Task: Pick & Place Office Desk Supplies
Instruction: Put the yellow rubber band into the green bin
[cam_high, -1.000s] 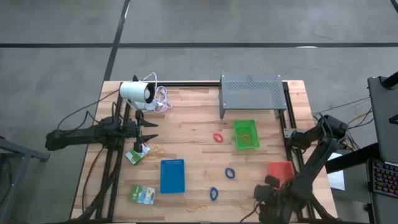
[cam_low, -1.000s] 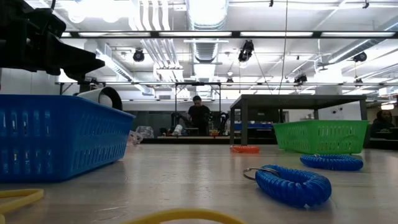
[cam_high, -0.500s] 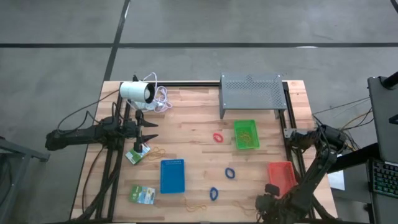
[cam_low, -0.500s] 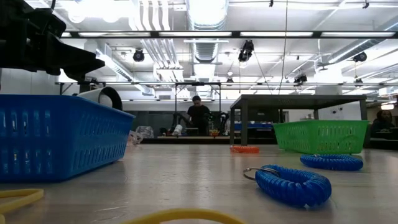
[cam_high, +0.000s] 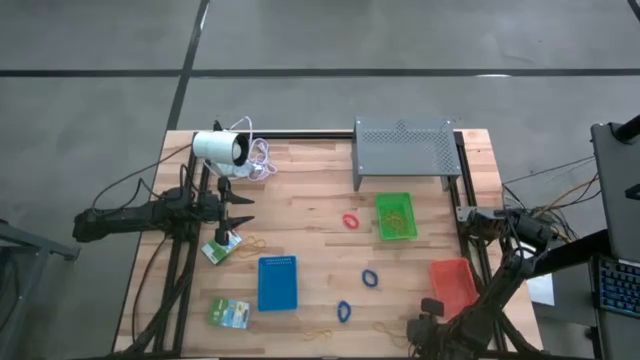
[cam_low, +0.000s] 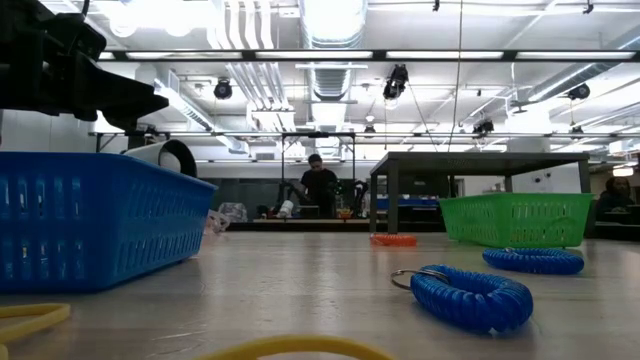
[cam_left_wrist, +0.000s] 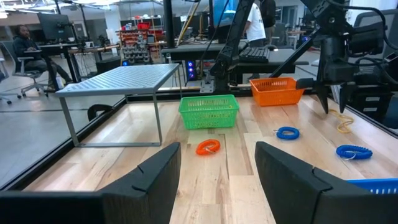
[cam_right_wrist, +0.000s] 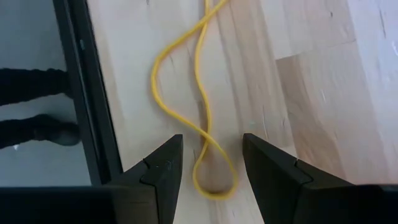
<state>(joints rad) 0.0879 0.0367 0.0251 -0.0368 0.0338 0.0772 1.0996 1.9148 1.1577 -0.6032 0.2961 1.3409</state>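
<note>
A yellow rubber band (cam_right_wrist: 203, 127) lies loose on the wood, right beside the dark rail at the table's near edge. In the right wrist view it sits between the two fingers of the right gripper (cam_right_wrist: 211, 146), which are spread and hold nothing. They are down at the wood around the band and I see no contact.

That is the change. Over the last second the right arm has swung back from beside the red tray (cam_high: 452, 280) toward the near edge, and its gripper (cam_high: 425, 328) now sits low over that corner. I read this as lining up for a pick. The band is framed, and what is left is the pinch. The band is thin and flat, so the fingertips will likely have to stay at the wood to catch it, and the rail close by leaves little room on that side.

The other supplies have not moved:
- Two blue loops (cam_high: 370, 277) lie mid-table.
- A red loop (cam_high: 351, 221) lies beside the green tray (cam_high: 396, 216).
- Two green-and-white packets (cam_high: 229, 313) lie left of the blue tray (cam_high: 277, 282).

So the sorting looks mostly undone.

The left gripper (cam_high: 243, 208) waits at the left side, just above one packet. It is unchanged, with its fingers apart and empty.
</note>
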